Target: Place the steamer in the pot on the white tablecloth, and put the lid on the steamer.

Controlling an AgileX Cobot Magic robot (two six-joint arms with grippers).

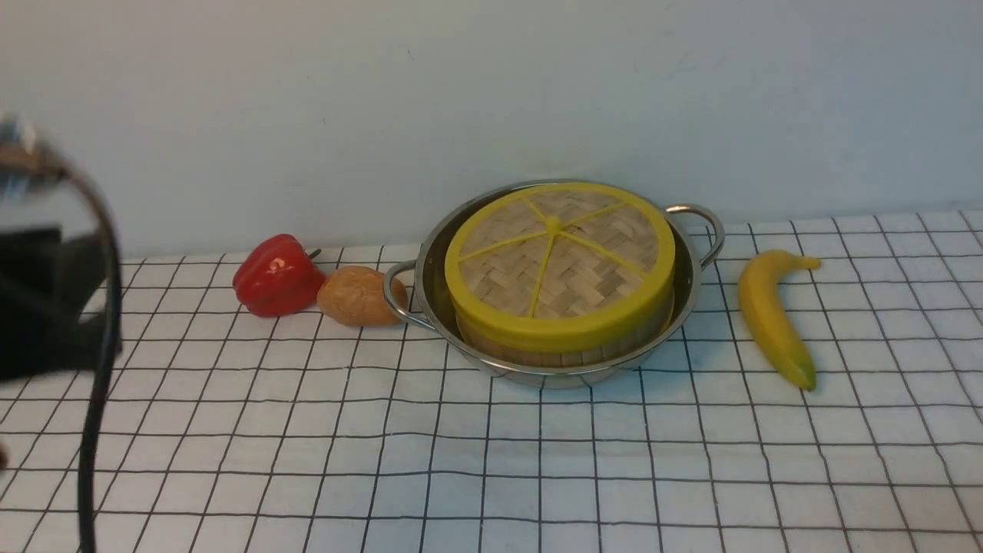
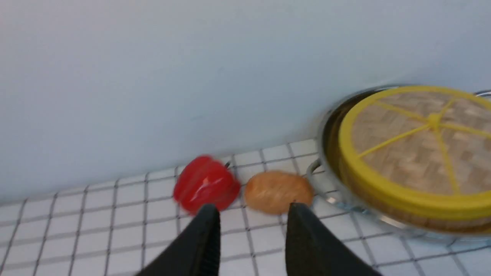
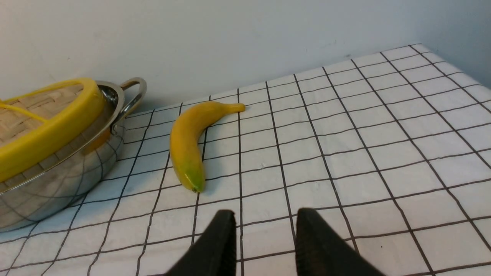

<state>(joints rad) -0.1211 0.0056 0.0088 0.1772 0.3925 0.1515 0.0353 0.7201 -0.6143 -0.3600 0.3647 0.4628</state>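
From the front, the pot (image 1: 557, 369) sits on the white tablecloth (image 1: 491, 461) with the steamer (image 1: 564, 349) inside and the lid (image 1: 561, 265) on top; the left arm (image 1: 46, 307) is a blur at the far left edge.

Left wrist: the left gripper (image 2: 253, 214) is empty, jaws apart with a narrow gap, near the red pepper (image 2: 205, 188) and potato (image 2: 278, 191) (pot beside them).

Right wrist: the right gripper (image 3: 264, 220) is likewise parted and empty, the banana (image 3: 190, 143) between it and the pot.
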